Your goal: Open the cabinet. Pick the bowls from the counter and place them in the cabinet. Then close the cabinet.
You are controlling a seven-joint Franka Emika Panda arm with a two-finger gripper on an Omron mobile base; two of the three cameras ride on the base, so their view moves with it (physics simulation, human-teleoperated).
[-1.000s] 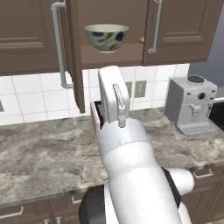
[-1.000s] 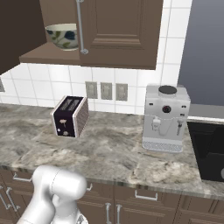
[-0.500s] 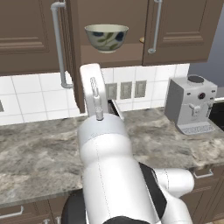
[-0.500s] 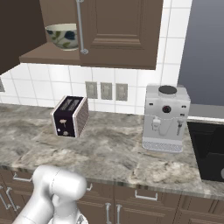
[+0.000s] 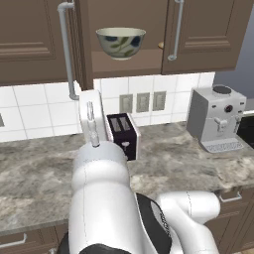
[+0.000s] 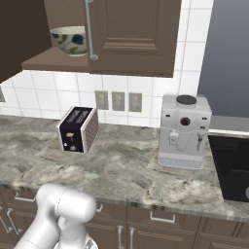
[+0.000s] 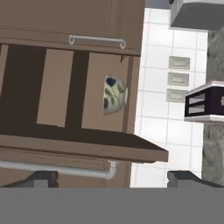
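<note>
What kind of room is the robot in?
A kitchen, it looks like: a toaster and a coffee machine stand on a stone counter, with a bowl in the open wall cabinet.

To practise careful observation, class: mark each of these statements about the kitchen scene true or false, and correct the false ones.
1. A bowl sits inside the cabinet. True.
2. The bowl is plain, with no pattern. False: it has a blue and green leafy pattern.
3. The toaster stands on the counter. True.
4. The coffee machine stands to the left of the toaster. False: it stands to its right.
5. The gripper holds a bowl. False: its jaws are open and empty.
</note>
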